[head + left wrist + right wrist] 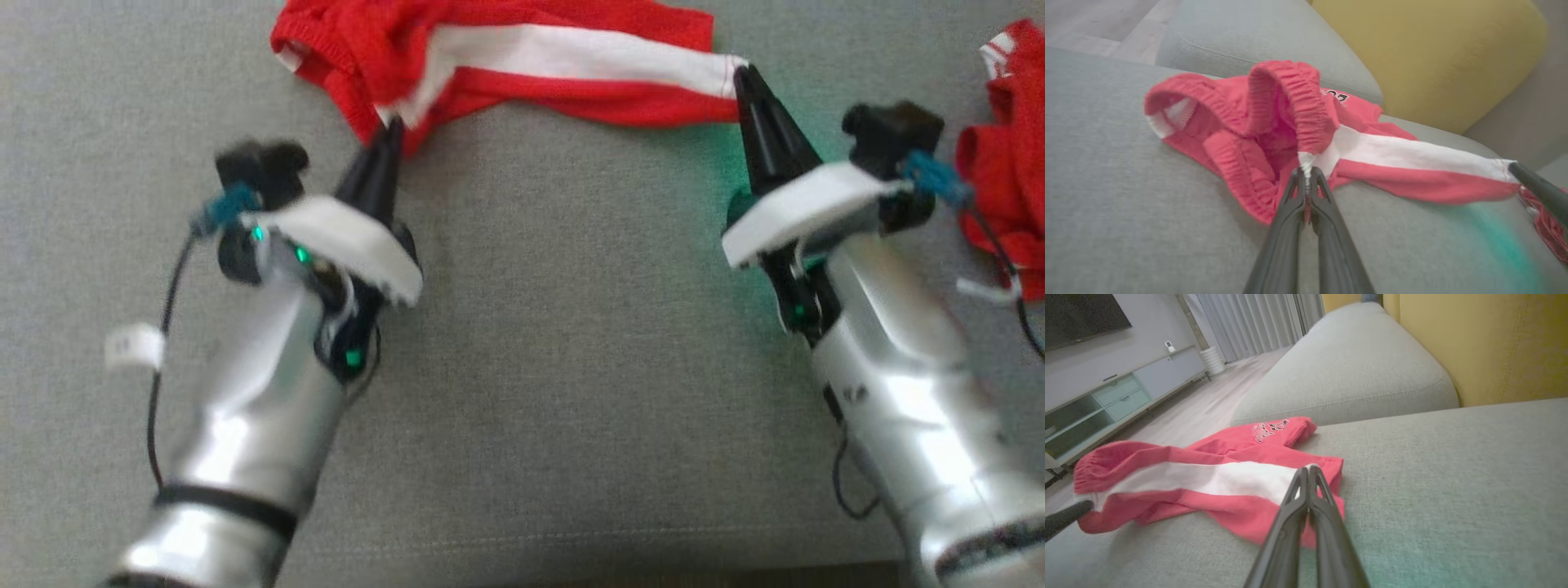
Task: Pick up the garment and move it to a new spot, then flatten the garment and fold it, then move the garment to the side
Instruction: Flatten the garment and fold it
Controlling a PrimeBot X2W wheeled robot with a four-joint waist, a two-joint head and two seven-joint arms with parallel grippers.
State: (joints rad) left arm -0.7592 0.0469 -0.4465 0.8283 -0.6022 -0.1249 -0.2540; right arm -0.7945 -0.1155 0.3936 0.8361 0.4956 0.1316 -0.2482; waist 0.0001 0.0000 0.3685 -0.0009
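Head view: the red shorts (571, 51), with a white side stripe, lie across the grey sofa seat (555, 351) at twelve o'clock, reaching from eleven o'clock to one o'clock. The left gripper (393, 129) comes up from seven o'clock, and its jaws are pinched tight on the bunched waistband end of the shorts at eleven o'clock. The right gripper (741, 75) comes up from five o'clock, and its jaws are pinched tight on the striped leg hem at one o'clock. A second red garment (1008, 163) lies crumpled at three o'clock, just beside the right wrist and apart from the shorts.

Left wrist view: the two dark fingers (1286, 220) meet at the centre on a white seam of the elastic waistband, which stands up in a loop toward twelve o'clock. The stripe runs out to three o'clock, where the right gripper's tip holds its end. A yellow cushion (1433, 53) stands at one o'clock behind the seat.

Right wrist view: the fingers are closed on the hem at the centre, and the shorts spread along the seat toward nine o'clock, where the left gripper's tip holds them. Beyond the seat are a pale floor (1208, 404), a TV cabinet (1106, 398) at ten o'clock and curtains (1257, 322) at eleven o'clock.
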